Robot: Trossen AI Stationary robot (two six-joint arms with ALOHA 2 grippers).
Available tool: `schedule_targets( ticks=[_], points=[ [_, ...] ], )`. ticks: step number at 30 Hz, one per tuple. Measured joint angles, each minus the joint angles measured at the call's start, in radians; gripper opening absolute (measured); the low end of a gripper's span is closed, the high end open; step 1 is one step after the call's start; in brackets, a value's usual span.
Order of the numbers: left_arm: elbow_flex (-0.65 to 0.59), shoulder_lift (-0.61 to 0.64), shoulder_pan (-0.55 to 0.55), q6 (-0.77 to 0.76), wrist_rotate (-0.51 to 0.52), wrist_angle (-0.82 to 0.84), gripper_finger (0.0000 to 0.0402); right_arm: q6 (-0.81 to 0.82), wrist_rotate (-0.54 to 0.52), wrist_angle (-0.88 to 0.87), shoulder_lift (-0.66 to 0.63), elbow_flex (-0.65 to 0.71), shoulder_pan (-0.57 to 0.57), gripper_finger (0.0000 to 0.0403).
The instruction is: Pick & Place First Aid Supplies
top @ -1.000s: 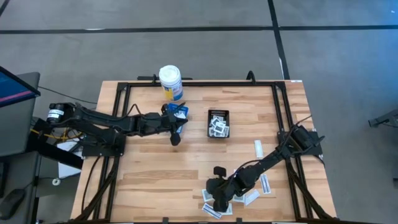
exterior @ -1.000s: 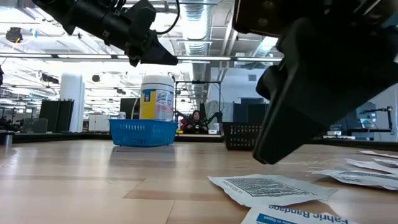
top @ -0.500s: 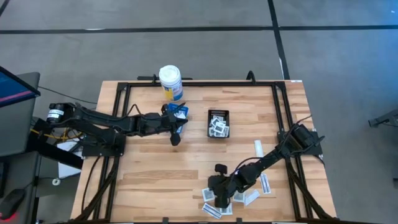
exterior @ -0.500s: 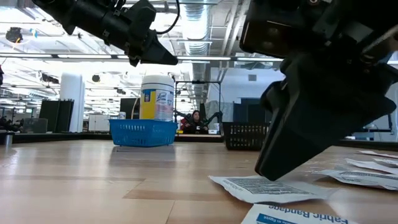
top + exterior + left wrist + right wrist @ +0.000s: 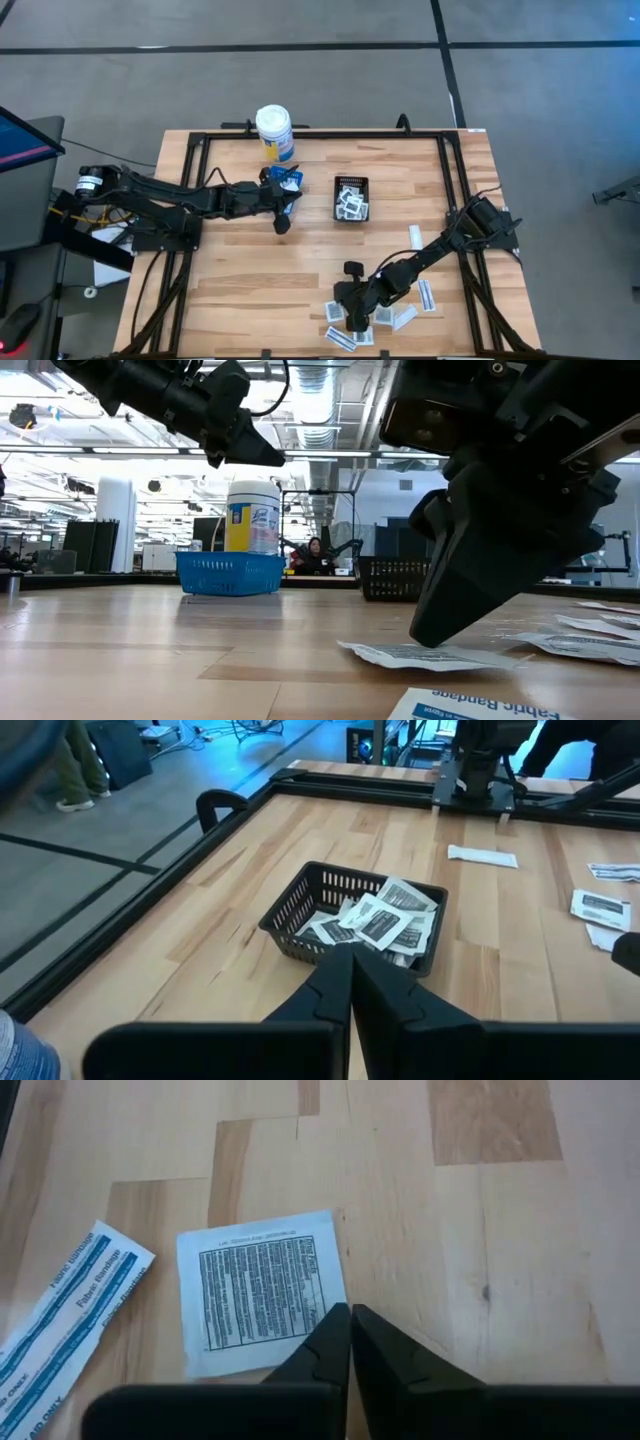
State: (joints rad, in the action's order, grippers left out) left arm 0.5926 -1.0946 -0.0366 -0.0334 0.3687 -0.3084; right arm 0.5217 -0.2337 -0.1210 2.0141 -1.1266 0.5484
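Observation:
Loose white packets lie near the table's near edge around my right gripper [image 5: 353, 320]. One of them is a square packet with dark print [image 5: 262, 1290], and beside it lies a strip printed "Fabric Bandage" [image 5: 65, 1315]. My right gripper [image 5: 350, 1312] is shut, with its tips at that square packet's edge [image 5: 420, 655]. A black tray [image 5: 351, 199] holds several packets [image 5: 385, 920]. My left gripper [image 5: 283, 222] is shut and empty. It hangs in the air next to the blue tray [image 5: 285, 178] and points toward the black tray [image 5: 300, 900]. My right gripper has its shut fingertips [image 5: 335, 1325] on the square packet's side edge, near a corner [image 5: 322, 1320]. It comes slanting down from above. The fingers hide that corner, so whether the paper sits between them cannot be told for sure. The packet rests on the table [image 5: 470, 657].
A white bottle with a yellow label [image 5: 274, 132] stands at the far edge behind the blue tray [image 5: 230, 572]. More packets lie to the right of my right gripper [image 5: 405, 318] [image 5: 425, 293], and a strip lies farther off [image 5: 415, 238]. Black rails frame the table [image 5: 455, 190]. A person sits in the room beyond [image 5: 316, 553].
My right gripper has come down onto the square packet and tipped more steeply. In the low view the packet now shows less of its top face. More of the bandage strip in front of it is uncovered.

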Motion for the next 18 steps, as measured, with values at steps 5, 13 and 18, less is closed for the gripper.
schedule_targets(
  ticks=[5, 13, 18],
  points=[
    [0.000, 0.000, -0.020, -0.010, 0.000, 0.003, 0.0011, 0.001, 0.000, 0.017, -0.004, 0.002, -0.002, 0.0004],
    [0.000, 0.000, -0.104, -0.030, -0.190, 0.003, 0.0009, -0.030, 0.000, 0.046, -0.055, -0.026, 0.023, 0.0008],
    [0.000, 0.000, -0.152, -0.031, -0.205, 0.003, 0.0008, -0.001, 0.001, 0.117, -0.022, -0.029, 0.060, 0.0037]
  ],
)
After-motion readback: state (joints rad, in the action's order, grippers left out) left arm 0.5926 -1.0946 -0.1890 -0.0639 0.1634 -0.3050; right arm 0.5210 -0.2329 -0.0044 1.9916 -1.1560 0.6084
